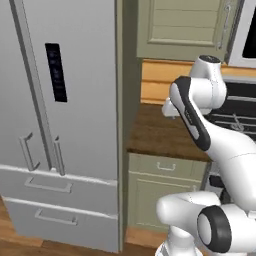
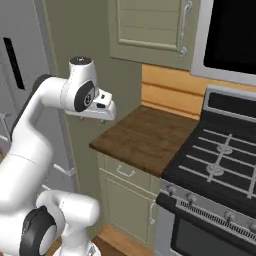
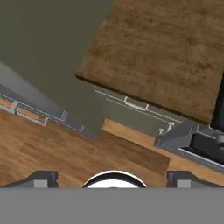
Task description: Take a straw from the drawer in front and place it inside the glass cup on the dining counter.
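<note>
The drawer (image 1: 166, 166) is seen shut below the gripper (image 3: 112, 178), its front flush under the edge of a short brown counter (image 2: 145, 135), with the small silver handle (image 3: 136, 105) lying flat against the panel. In the hand view the drawer front is found ahead of the fingertips (image 3: 41, 178), which stand at the far left and far right of the lower edge, so the jaws are spread wide and nothing is held between them. The hand is carried high, above and just off the counter's front corner, and is pointed down at the floor and the cabinet face.

Under the drawer a sage-green cabinet door (image 2: 125, 207) is shown, closed as well. Beyond the gripper, across the counter, a wood-plank backsplash (image 1: 156, 82) is set against the wall, and an upper cabinet (image 2: 150, 27) is hung above it. To the gripper's left side a grey fridge (image 1: 55, 125) is stood, with two long door handles and two lower drawers; a tall olive side panel is placed between it and the counter. To the gripper's right a black stove (image 2: 220, 160) is fitted against the counter, its grates and front knobs in view, and a dark microwave (image 2: 232, 37) is mounted above it. A wooden floor (image 3: 65, 148) is spread beneath the hand.
</note>
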